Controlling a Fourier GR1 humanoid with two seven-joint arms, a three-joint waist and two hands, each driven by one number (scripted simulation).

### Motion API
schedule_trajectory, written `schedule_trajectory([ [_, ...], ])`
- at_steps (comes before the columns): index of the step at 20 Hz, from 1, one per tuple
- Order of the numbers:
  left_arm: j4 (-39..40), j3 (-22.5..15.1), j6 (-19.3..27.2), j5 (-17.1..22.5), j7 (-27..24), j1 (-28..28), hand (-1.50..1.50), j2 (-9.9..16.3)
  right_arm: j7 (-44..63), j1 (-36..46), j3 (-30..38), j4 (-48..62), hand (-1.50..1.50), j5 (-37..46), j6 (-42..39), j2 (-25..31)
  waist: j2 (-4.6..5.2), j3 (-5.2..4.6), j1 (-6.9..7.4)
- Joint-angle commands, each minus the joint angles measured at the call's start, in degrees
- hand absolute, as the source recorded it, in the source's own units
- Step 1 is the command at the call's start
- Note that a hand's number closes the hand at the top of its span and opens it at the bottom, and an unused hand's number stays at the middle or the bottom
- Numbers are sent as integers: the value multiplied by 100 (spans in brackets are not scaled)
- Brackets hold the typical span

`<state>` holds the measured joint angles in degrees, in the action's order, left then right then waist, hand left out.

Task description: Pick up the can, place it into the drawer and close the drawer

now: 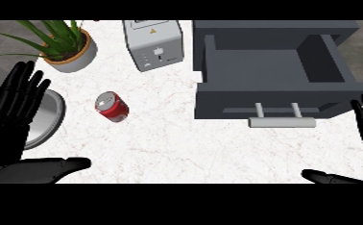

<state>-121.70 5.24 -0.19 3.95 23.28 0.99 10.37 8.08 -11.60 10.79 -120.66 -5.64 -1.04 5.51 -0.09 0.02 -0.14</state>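
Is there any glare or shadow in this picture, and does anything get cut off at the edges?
Head view: light is even, with a bright glint on the red can top and only a soft shadow inside the open drawer; the left hand shows well, while the right hand is clipped by the right edge.

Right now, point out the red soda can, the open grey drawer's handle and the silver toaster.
red soda can (112, 107): head view, on its red side wall.
open grey drawer's handle (281, 122): head view, on the middle of the pale bar.
silver toaster (154, 43): head view, on its front face.
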Motion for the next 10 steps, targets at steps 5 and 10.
schedule_trajectory([
  [5, -593, 655, -362, 657, 518, 205, -150, 270, -44, -303, 973, 24, -150, -966, -647, 383, -2, -1, 9],
  [10, -972, 611, -23, 754, 840, 483, -150, -182, -157, -892, 714, -388, -150, -705, -753, -44, -5, -2, 7],
])
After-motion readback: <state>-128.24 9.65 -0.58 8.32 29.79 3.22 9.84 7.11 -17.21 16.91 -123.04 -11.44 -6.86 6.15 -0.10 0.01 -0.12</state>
